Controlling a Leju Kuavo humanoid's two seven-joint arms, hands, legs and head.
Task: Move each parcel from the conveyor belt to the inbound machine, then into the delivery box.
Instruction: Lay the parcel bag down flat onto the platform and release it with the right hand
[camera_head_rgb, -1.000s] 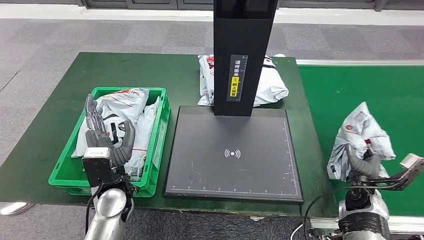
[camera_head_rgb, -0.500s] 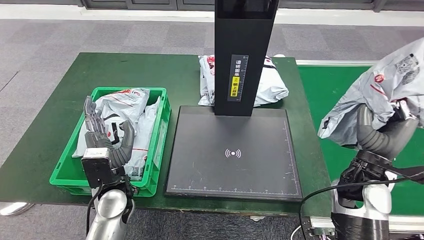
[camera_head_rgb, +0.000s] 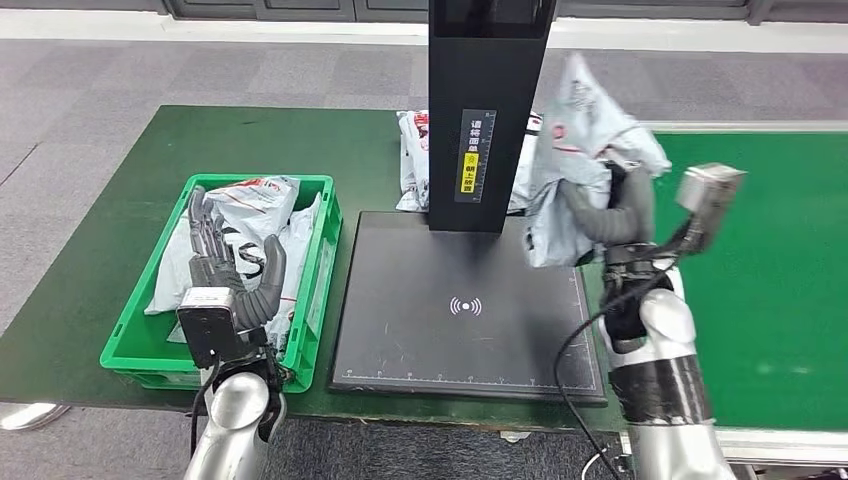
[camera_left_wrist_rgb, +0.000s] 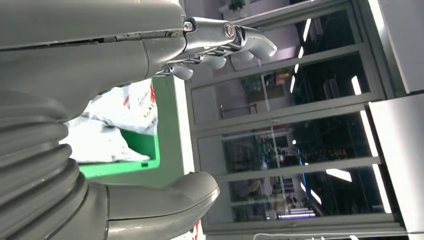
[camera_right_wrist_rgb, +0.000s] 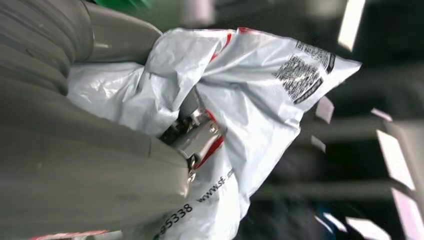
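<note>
Swung in from the conveyor belt (camera_head_rgb: 760, 280) at 3 o'clock since a second ago, the right hand (camera_head_rgb: 612, 215) now holds the grey-white parcel (camera_head_rgb: 575, 165) up over the right rear corner of the inbound machine (camera_head_rgb: 465, 310), whose black plate lies at the centre of the green surface (camera_head_rgb: 250, 140). Its fingers (camera_right_wrist_rgb: 197, 137) are closed into the crumpled plastic. Nearest, at 8 o'clock, the left hand (camera_head_rgb: 225, 285) has barely shifted; it hangs over the near end of the green delivery box (camera_head_rgb: 325, 260), fingers (camera_head_rgb: 205, 235) apart and holding nothing. Several bagged parcels (camera_head_rgb: 245, 205) lie in that box. Farther off, at 12 o'clock, the machine's black post (camera_head_rgb: 485, 110) stands upright, and another bagged parcel (camera_head_rgb: 412, 160) lies on the surface behind it.
</note>
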